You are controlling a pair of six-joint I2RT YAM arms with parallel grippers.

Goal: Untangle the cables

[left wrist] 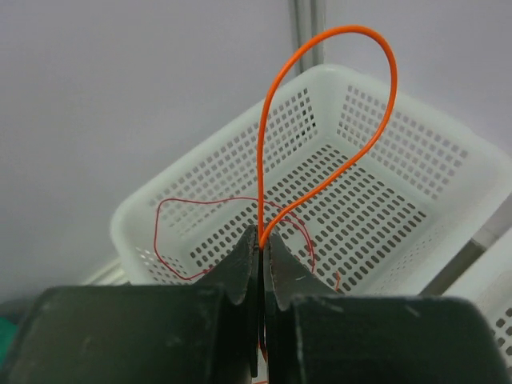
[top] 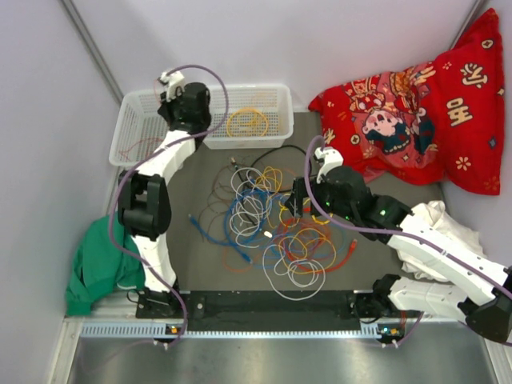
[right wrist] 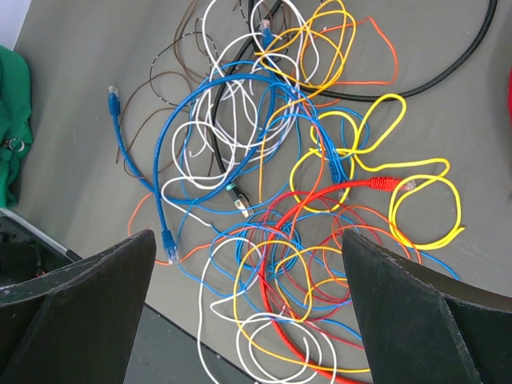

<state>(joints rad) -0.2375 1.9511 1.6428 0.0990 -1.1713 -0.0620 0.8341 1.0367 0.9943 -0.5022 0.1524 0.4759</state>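
Observation:
The cables (top: 272,220) lie as a loose tangle of blue, white, yellow, orange and red loops on the grey table, and fill the right wrist view (right wrist: 288,184). My right gripper (right wrist: 248,240) hangs open above the tangle's back right part, with nothing between its fingers. My left gripper (left wrist: 262,236) is shut on a thin orange cable (left wrist: 320,104), which loops up over a white basket (left wrist: 160,200). A thin red wire (left wrist: 200,204) lies in that basket. A coiled yellow cable (top: 248,122) rests in the second white basket (top: 284,112).
The left basket (top: 128,128) and the second basket stand side by side at the back. A red patterned cloth (top: 416,112) fills the back right, a white cloth (top: 440,224) lies under the right arm, and a green cloth (top: 96,268) lies at the left.

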